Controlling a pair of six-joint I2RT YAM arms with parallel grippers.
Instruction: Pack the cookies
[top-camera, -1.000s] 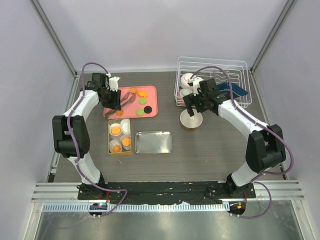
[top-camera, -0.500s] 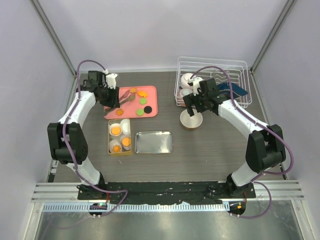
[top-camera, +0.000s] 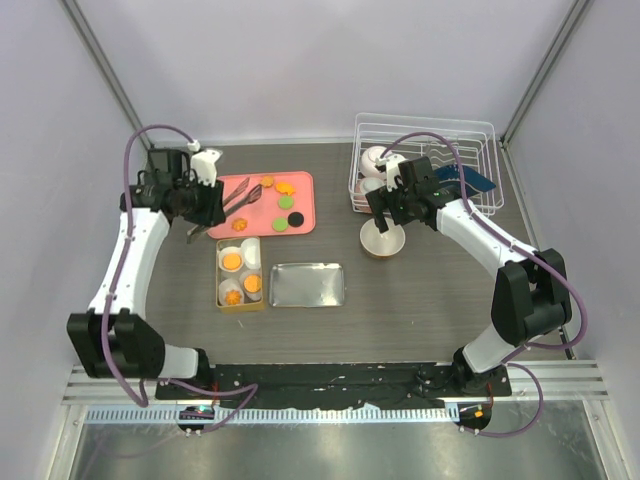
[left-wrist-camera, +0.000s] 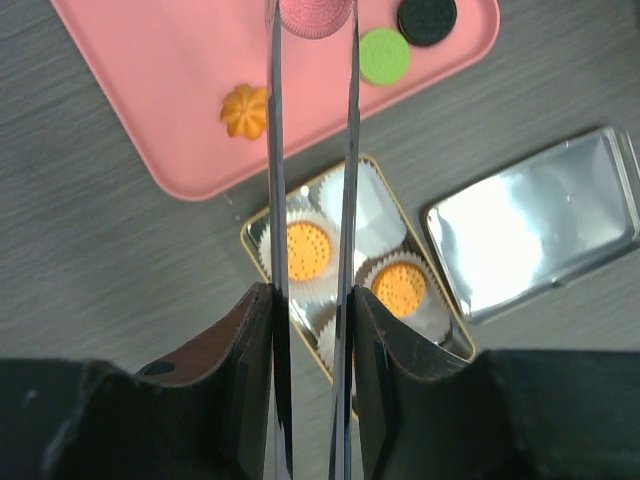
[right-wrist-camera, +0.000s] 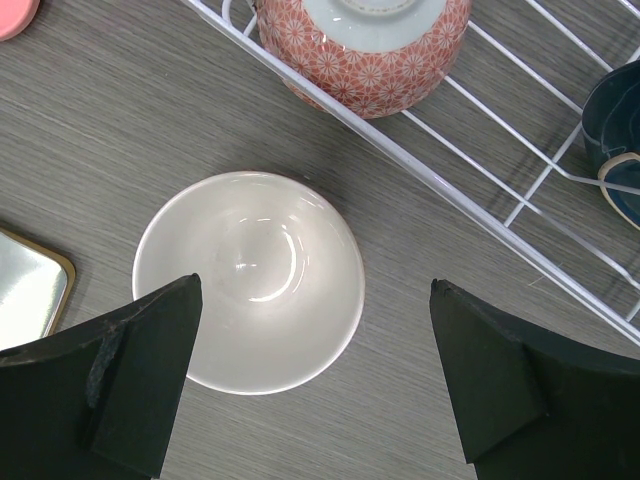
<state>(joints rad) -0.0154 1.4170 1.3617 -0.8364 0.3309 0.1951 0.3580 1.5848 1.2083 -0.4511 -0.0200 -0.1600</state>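
Note:
My left gripper (top-camera: 205, 205) is shut on metal tongs (left-wrist-camera: 272, 200), whose tips pinch a pink cookie (left-wrist-camera: 315, 15) over the pink tray (left-wrist-camera: 150, 70). An orange flower cookie (left-wrist-camera: 245, 110), a green cookie (left-wrist-camera: 384, 55) and a black cookie (left-wrist-camera: 427, 17) lie on the tray. In the top view the tray (top-camera: 300, 228) holds several cookies. The gold tin (top-camera: 240, 273) has white paper cups, with orange cookies (left-wrist-camera: 308, 250) in them. My right gripper (right-wrist-camera: 315, 283) is open and empty above a white bowl (right-wrist-camera: 250, 280).
The tin's silver lid (top-camera: 307, 285) lies right of the tin. A white wire dish rack (top-camera: 425, 165) at the back right holds a red patterned bowl (right-wrist-camera: 365, 50) and a dark blue dish (right-wrist-camera: 615, 140). The white bowl (top-camera: 383, 240) stands in front of the rack.
My left arm has swung left and up, pulling the tongs towards the tray's left edge. The right arm has not moved.

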